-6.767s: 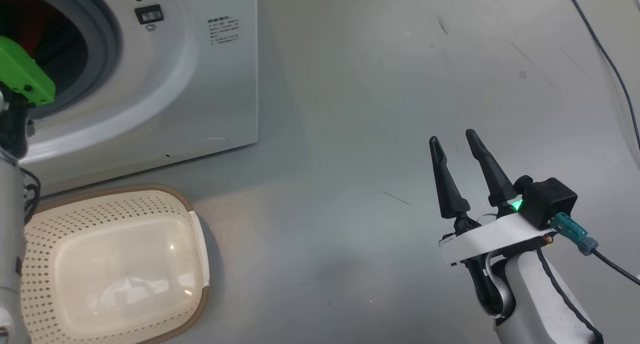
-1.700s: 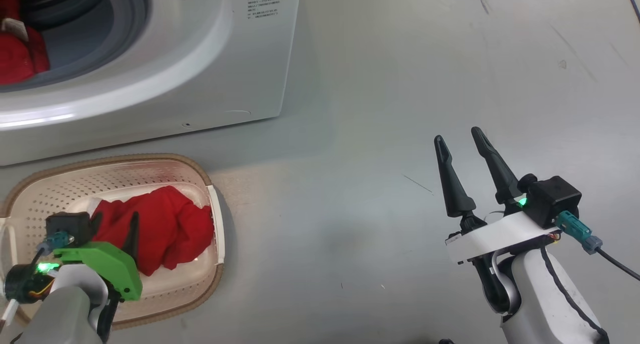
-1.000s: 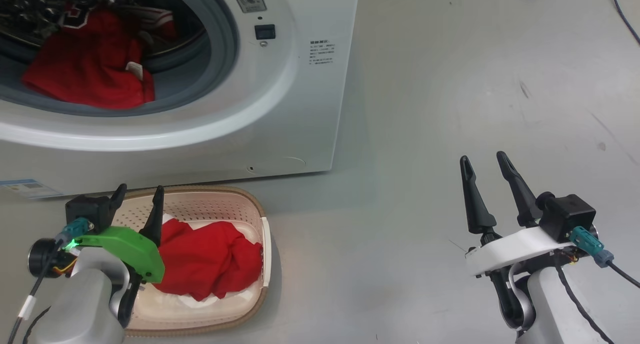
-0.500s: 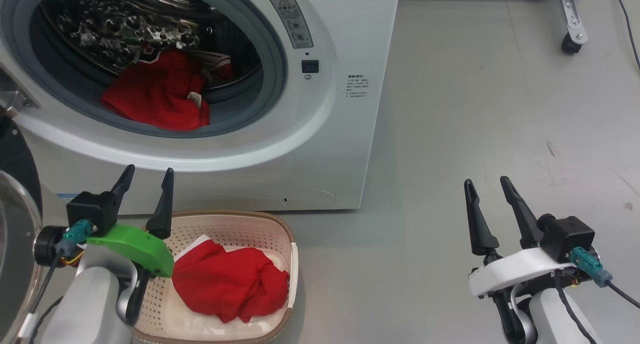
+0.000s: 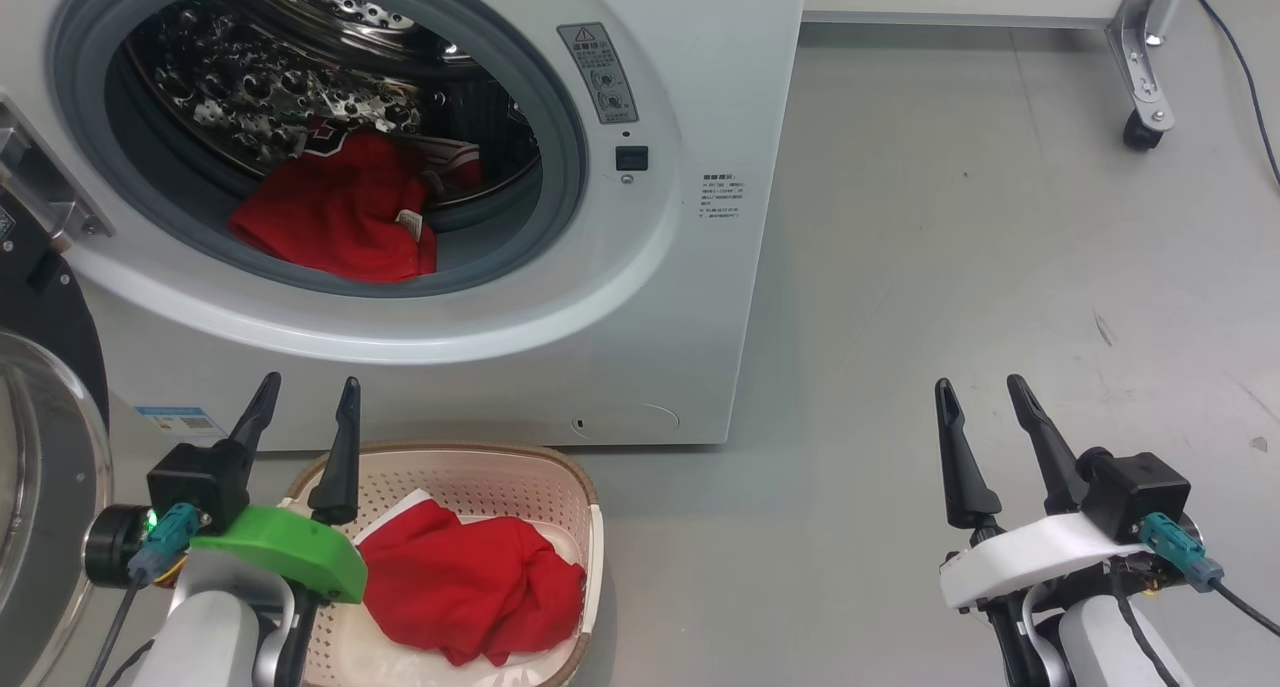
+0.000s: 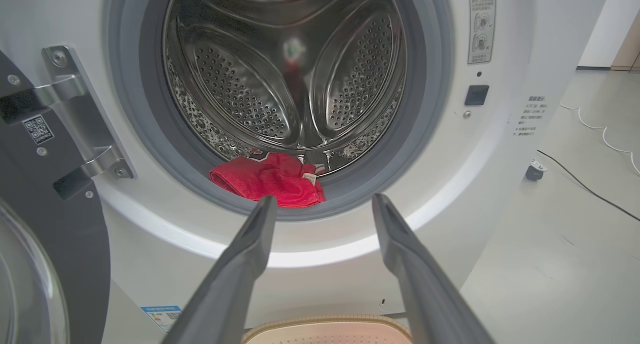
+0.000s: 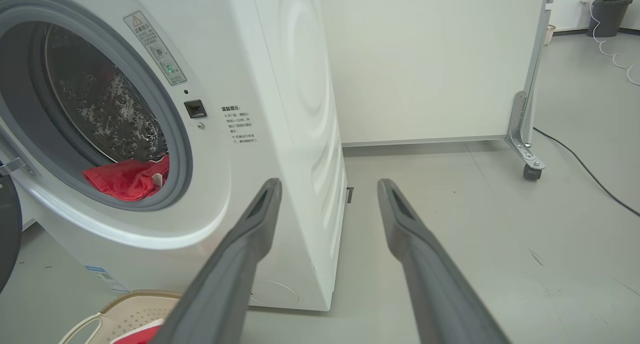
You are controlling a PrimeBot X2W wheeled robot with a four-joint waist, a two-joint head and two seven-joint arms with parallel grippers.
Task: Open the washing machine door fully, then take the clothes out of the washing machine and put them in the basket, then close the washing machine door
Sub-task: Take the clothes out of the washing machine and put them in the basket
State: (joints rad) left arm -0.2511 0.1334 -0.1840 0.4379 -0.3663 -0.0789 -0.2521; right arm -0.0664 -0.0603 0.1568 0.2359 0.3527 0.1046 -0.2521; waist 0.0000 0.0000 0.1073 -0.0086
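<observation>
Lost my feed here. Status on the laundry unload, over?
Open, empty: left end effector, right end effector. Washer door open; red garment in basket, red jersey in drum. Nothing blocking the opening.

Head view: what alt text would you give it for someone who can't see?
An open white washing machine holds a red garment in its drum, and a second red garment lies in a cream basket before it. The robot's left pincer by the basket and right pincer over bare floor are both open and empty.

Left arm (image 5: 212, 629) and right arm (image 5: 1098, 649): jaws spread, empty.
</observation>
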